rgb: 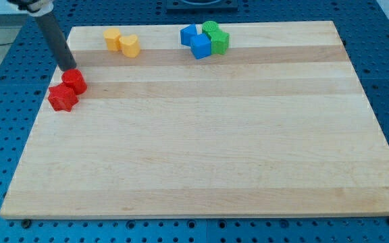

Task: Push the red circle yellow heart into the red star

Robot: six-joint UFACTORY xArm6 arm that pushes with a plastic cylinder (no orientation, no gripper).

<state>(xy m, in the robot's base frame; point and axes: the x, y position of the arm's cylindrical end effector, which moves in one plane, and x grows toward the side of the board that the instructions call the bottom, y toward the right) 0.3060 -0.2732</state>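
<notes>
There are no words, numbers, labels or signs to read anywhere here. The worktop (201, 148) is plain wood with nothing written on it. The blocks are plain colours with no marks on them.
</notes>
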